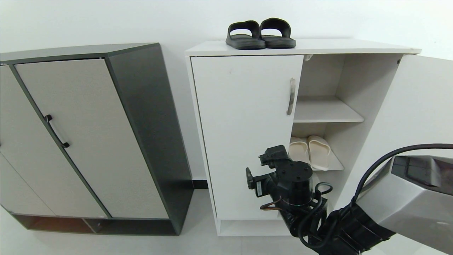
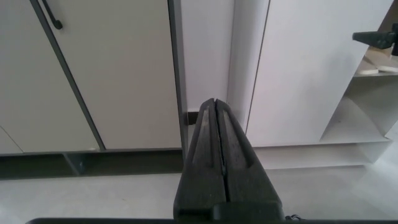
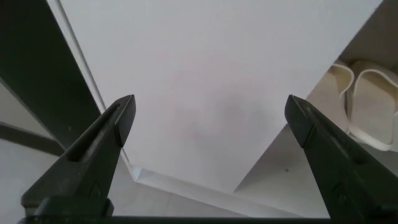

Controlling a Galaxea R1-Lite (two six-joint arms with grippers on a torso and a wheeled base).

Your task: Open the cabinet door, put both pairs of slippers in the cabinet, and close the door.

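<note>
A pair of black slippers (image 1: pixel 261 34) stands on top of the white cabinet (image 1: pixel 308 46). Its right door (image 1: pixel 417 106) is swung open; its left door (image 1: pixel 244 134) is closed. A cream pair of slippers (image 1: pixel 309 152) (image 3: pixel 364 102) lies on the lower shelf inside. My right arm (image 1: pixel 293 180) hangs in front of the closed left door, just left of the opening. The right gripper (image 3: pixel 211 109) is wide open and empty, facing that door panel. My left gripper (image 2: pixel 214 106) is shut on nothing, held low and pointing at the gap between the two cabinets.
A grey cabinet (image 1: pixel 88 134) with a dark frame and black handle (image 1: pixel 56 131) stands to the left of the white one, doors closed. The upper shelf (image 1: pixel 325 111) of the white cabinet is bare. A pale floor (image 2: pixel 323 193) runs in front.
</note>
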